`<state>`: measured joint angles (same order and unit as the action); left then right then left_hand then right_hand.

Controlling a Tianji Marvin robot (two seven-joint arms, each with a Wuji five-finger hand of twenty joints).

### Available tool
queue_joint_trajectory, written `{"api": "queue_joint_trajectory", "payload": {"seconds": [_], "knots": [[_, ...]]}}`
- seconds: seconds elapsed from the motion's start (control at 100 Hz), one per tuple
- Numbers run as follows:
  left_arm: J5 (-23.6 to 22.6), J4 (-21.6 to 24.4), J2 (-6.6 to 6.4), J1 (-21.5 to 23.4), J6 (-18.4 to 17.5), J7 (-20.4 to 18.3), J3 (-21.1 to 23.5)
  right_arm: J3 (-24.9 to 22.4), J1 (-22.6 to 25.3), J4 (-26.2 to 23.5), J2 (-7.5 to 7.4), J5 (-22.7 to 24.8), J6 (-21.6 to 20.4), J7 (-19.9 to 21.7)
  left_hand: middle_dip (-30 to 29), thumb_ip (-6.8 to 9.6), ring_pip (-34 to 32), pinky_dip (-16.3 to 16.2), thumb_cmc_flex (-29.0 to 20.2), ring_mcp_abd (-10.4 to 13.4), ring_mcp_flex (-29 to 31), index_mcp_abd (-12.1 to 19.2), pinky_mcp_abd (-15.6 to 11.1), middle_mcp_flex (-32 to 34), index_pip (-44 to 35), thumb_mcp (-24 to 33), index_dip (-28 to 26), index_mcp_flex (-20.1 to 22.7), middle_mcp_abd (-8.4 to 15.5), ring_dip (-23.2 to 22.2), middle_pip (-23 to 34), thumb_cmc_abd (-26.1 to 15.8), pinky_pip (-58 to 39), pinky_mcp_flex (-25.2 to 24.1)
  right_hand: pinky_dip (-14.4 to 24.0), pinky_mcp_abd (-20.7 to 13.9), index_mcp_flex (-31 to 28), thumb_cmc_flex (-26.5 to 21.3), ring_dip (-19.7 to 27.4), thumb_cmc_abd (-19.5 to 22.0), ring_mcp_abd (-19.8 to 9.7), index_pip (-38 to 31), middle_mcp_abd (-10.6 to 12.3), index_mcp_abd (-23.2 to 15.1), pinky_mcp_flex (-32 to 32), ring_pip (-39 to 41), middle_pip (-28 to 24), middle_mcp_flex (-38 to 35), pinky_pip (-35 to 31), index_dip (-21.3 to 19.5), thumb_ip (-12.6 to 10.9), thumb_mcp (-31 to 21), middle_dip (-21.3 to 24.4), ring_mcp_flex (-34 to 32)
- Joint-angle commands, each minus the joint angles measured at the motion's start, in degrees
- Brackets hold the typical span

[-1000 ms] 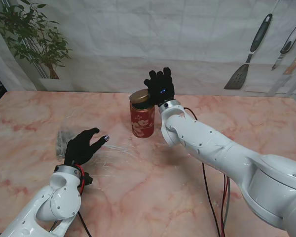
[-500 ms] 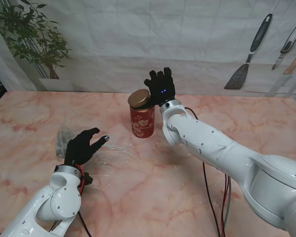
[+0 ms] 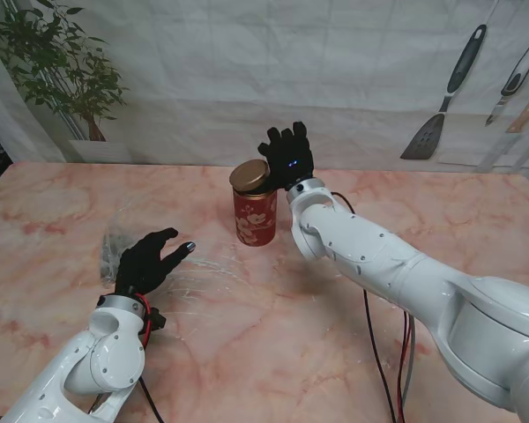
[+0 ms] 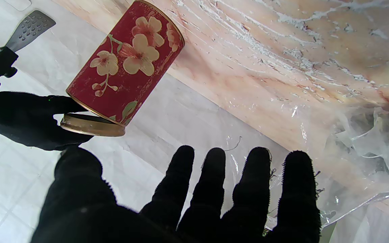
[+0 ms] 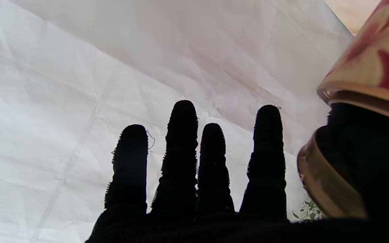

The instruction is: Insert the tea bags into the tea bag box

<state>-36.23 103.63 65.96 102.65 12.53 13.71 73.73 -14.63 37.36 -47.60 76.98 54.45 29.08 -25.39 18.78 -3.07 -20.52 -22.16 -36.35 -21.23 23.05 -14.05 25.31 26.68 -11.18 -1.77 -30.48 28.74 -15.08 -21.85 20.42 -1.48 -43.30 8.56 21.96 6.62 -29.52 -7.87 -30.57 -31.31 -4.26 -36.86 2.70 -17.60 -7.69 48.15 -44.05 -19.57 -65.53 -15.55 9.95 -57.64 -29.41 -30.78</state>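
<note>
opening step under way: red tin [image 3: 255, 216] at frame centre, gold lid [image 3: 249, 175] tipped half off, pried by thumb of right hand [image 3: 286, 154], four fingers [image 5: 184, 141] straight and spread. left hand [image 3: 146, 261] lower left, wide open, holding nothing, beside plastic bag [image 3: 116, 244]. next likely: lid set clear, then tea bags out of the plastic.

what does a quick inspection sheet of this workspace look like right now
surface: pink marble-pattern table top, bare near me.
job's things: red flowered cylindrical tea tin upright; gold round lid tilted at its rim, against the right hand's thumb.
clutter: crumpled clear plastic bag, dark contents unclear.
hands: left hand open, beside the plastic; right hand fingers spread, grip on lid unclear.
cables: red and black cables under the right arm.
surroundings: potted green plant, hanging black slotted spatula.
</note>
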Motion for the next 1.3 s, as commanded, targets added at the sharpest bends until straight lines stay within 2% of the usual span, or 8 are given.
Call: {"api": "queue_joint_trajectory", "payload": {"seconds": [0.0,0.27,0.56,1.12,1.29], "knots": [[0.18,0.46,0.13,-0.03,0.15,-0.84,0.0,0.18,0.14,-0.51,-0.7,0.53,-0.46,1.56,1.1,1.81,-0.26,-1.08,-1.56,1.36,-0.17,-0.03,-1.32,0.22,-0.23,0.26,-0.38,1.67,1.27,-0.3,-0.05,-0.12,-1.64,0.11,-0.06,1.08,0.34,1.18,0.12,0.33,1.29,0.52,-0.45,-0.25,0.79,-0.55,0.76,1.94,1.21,-0.82,-1.47,0.86,0.23,1.03],[0.86,0.4,0.18,-0.11,-0.11,-0.96,-0.04,-0.24,0.33,-1.47,-1.84,0.85,-1.13,3.14,1.1,1.81,-0.27,-1.07,-1.57,1.47,-0.15,-0.04,-1.38,0.24,-0.26,0.26,-0.38,1.67,1.36,-0.31,-0.04,-0.13,-1.62,0.06,-0.01,0.96,0.61,0.29,0.2,3.06,1.05,0.66,-0.24,-0.35,0.66,-0.72,0.71,2.08,1.2,-1.02,-2.01,0.88,0.36,0.98],[1.08,0.16,0.23,-0.28,-0.28,-0.79,-0.33,-1.52,1.02,-2.86,-2.82,1.13,-1.34,3.89,1.1,1.81,-0.27,-1.06,-1.55,1.41,-0.15,-0.01,-1.34,0.25,-0.27,0.24,-0.39,1.68,1.37,-0.32,-0.02,-0.13,-1.58,0.01,-0.01,0.87,0.85,0.08,0.24,3.06,0.91,0.87,-0.35,-0.25,0.63,-0.72,0.61,2.38,1.23,-1.09,-2.28,1.03,0.48,1.02],[0.93,0.79,0.27,-0.56,0.08,-0.75,-0.06,-3.11,1.3,-5.34,-3.36,1.81,-0.41,4.76,1.07,1.82,-0.23,-1.05,-1.66,1.26,-0.23,-0.02,-1.25,0.21,-0.27,0.29,-0.36,1.7,1.35,-0.31,-0.09,-0.07,-1.57,-0.04,-0.03,0.74,1.95,0.89,0.28,3.78,0.83,1.6,-0.69,1.02,0.88,-0.66,0.52,2.99,1.28,-1.12,-2.4,2.99,0.63,1.38],[-0.34,1.55,0.03,0.15,-0.39,-0.96,0.36,-2.9,1.49,-6.9,-4.36,3.53,0.19,5.99,1.04,1.79,-0.26,-1.07,-1.49,1.53,-0.02,0.13,-1.13,0.33,-0.25,0.22,-0.34,1.75,1.44,-0.3,-0.15,-0.15,-1.61,0.06,0.0,0.98,2.17,1.08,0.2,3.7,0.89,1.87,-0.88,0.98,0.74,-0.5,0.53,3.21,1.31,-1.16,-2.46,3.59,0.62,1.4]]}}
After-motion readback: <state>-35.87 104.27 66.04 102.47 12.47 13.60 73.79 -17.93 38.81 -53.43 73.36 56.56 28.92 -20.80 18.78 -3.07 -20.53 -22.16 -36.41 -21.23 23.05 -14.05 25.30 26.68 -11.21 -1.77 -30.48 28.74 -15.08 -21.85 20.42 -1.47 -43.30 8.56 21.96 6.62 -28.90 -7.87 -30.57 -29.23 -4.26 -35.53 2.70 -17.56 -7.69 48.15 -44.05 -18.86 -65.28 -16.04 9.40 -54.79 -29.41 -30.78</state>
